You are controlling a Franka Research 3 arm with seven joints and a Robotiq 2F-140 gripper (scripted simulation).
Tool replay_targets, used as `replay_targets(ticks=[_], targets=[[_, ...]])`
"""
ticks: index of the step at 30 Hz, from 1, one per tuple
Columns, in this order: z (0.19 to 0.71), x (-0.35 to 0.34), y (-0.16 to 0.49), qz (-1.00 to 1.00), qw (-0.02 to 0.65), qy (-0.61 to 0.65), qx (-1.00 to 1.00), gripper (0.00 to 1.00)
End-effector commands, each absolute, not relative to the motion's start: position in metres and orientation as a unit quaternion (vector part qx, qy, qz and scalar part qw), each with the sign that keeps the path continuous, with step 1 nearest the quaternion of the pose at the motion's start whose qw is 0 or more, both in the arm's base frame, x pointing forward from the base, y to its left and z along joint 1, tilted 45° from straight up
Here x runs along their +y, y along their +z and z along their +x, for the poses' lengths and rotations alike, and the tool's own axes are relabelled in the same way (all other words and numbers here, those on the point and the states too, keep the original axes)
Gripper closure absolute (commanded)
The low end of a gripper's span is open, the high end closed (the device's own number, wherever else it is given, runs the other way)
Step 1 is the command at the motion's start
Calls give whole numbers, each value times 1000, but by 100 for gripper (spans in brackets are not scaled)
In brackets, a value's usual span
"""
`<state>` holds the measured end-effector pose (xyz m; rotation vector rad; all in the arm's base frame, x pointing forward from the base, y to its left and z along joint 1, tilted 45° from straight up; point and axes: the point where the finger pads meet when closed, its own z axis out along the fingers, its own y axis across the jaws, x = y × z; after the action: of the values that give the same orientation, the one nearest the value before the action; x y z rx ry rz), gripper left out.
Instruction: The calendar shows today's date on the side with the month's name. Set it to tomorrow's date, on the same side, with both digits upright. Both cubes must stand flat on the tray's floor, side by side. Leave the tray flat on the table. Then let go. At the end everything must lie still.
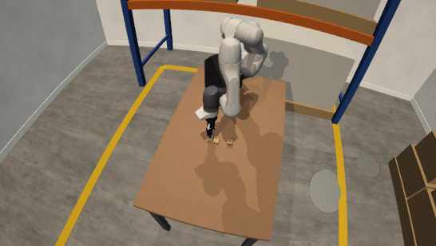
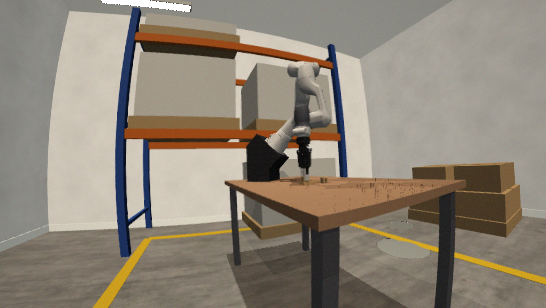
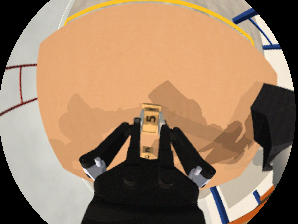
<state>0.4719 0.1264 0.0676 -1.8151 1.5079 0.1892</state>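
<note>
My gripper (image 1: 211,138) (image 2: 305,178) (image 3: 151,115) points down at the left end of the small wooden tray (image 1: 216,140). Its fingertips stand close on both sides of a pale wooden cube (image 3: 151,119), and it looks shut on it. The face of this cube towards the wrist camera shows a dark 5, turned sideways in that view. Another small wooden piece with dark marks (image 1: 230,142) (image 2: 324,179), seemingly the second cube, stands on the table to the right of the tray. A lettered piece (image 3: 147,151) shows between the fingers lower in the wrist view. The cube's underside and its contact with the tray are hidden.
The brown table (image 1: 180,172) (image 2: 360,200) (image 3: 110,55) bears the tray and pieces. The arm's base stands at its back edge. A blue and orange rack (image 1: 255,11) (image 2: 185,134) is behind it. Arm shadows fall across the table.
</note>
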Motion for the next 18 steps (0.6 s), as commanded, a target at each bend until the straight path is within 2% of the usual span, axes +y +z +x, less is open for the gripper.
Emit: replay_targets(ticks=[1, 18], targets=[[474, 126, 67, -712, 378, 70, 588, 83], [475, 127, 66, -712, 378, 70, 588, 83]])
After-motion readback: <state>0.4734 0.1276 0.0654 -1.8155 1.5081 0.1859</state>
